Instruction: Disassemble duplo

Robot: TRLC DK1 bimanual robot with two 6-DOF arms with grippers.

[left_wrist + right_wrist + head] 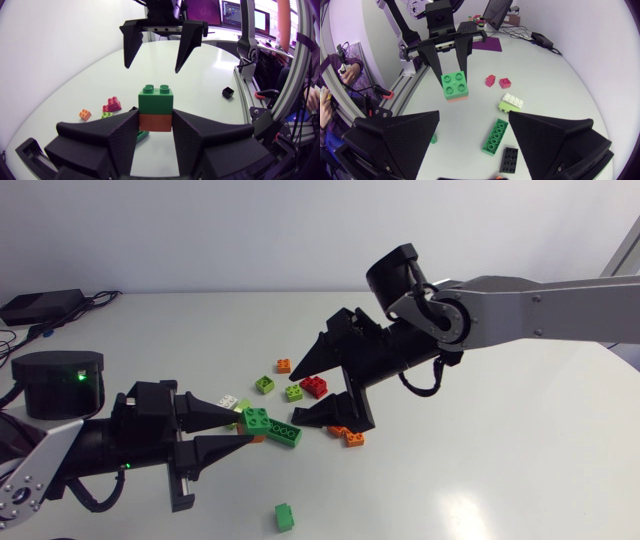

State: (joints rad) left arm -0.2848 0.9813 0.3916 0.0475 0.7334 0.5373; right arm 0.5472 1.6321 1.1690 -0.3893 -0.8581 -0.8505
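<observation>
Right gripper (153, 66) is hovering wide open, facing the left gripper (243, 428), which is clamping a small green-over-orange plastic duplo stack (156, 107) low down, above the table; right should be pinching only the green brick, then tilting it off

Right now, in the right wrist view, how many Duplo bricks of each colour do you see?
Dark green plastic bricks: 3
Red plastic bricks: 2
Orange brick, under the held green one: 1
White brick: 1
Lime green brick: 1
Black brick: 1
Total: 9
An orange sliver beneath the right gripper is too cut off to count.
</observation>
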